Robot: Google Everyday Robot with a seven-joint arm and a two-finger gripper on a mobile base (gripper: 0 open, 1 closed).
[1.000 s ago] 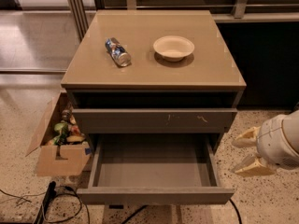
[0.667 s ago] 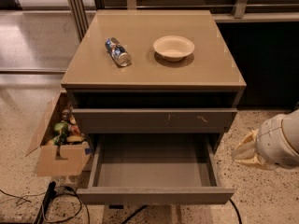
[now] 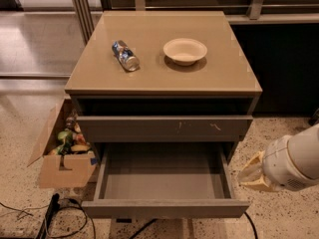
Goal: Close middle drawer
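Sitting on floor far left: open cardboard box (image 3: 52,173) w/ mixed items, black cable (image 3: 70,215) in front. Cabinet (image 3: 164,81) top holds a can (image 3: 125,55) on its side, pale bowl (image 3: 185,50) to its right, apart. Below: drawer w/ white scuffs (image 3: 164,128); under it the middle drawer (image 3: 162,178), pulled well out, flat grey inside. Gripper (image 3: 249,176) hovers just right of its front corner, not touching; closed.

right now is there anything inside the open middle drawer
No, the middle drawer shows only bare grey floor; the gripper hangs to its right.
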